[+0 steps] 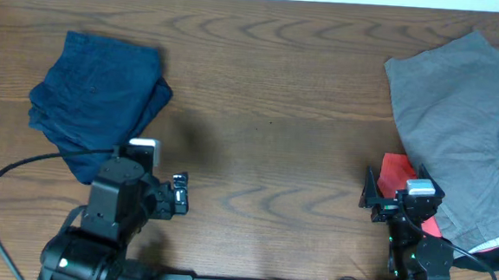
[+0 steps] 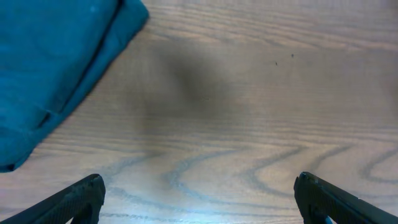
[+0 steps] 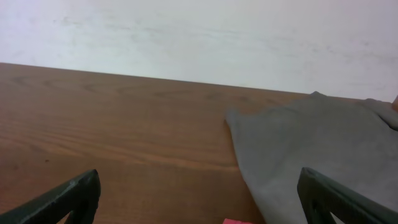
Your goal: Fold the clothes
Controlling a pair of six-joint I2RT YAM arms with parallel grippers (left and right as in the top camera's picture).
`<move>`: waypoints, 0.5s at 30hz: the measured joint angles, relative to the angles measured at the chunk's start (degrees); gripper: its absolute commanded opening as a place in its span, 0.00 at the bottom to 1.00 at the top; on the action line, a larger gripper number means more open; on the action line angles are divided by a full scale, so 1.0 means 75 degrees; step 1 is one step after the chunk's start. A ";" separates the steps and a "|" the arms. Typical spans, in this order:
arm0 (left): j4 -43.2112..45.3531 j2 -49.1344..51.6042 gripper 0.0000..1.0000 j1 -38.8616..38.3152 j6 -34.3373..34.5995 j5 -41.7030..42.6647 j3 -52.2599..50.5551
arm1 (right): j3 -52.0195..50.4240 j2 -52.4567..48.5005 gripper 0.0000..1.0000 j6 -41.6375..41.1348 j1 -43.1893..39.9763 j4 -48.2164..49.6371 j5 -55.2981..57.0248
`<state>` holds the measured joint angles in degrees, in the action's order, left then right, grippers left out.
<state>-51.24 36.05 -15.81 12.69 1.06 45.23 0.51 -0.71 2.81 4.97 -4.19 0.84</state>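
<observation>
Left fingers (image 2: 84, 196): spread wide, one black tip at 7 o'clock and one at 5 o'clock of my left wrist view, bare wood between them.
Left gripper (image 1: 180, 195): holds nothing and touches nothing; it hovers at 7 o'clock, well above the table (image 1: 270, 89).
Right fingers (image 3: 74, 196): spread just as wide, at the two lower corners of my right wrist view.
Right gripper (image 1: 372, 200): empty, at 5 o'clock above the table, just beside the red cloth (image 1: 397, 173).
Blue garment (image 1: 100, 96): folded in a bundle at 10 o'clock, near my left arm but apart from its fingers; it fills the 10 o'clock corner of the left wrist view.
Grey garment (image 1: 459, 127): spread loose from 1 to 4 o'clock, lying over part of the red cloth.
In the way: nothing lies between either pair of fingers; a black cable (image 1: 4, 186) loops at 8 o'clock.
Left arm pose: fingers reach toward 3 o'clock, camera looking down on the wood.
Right arm pose: low, camera looking across the table to a pale wall (image 3: 199, 37), grey garment at its 3 o'clock.
</observation>
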 measured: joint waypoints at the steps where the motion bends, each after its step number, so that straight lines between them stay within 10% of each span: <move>1: -0.0093 -0.0099 0.98 0.0114 0.0000 0.0000 0.0000 | 0.0000 0.0000 0.99 0.0000 0.0000 0.0003 0.0000; 15: 0.1346 -0.2745 0.98 0.1711 -0.0003 0.0000 -0.2480 | 0.0000 0.0003 0.99 0.0000 0.0000 0.0009 0.0000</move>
<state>-41.15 15.46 -2.98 12.67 1.06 26.63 0.51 -0.69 2.81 4.97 -4.12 0.84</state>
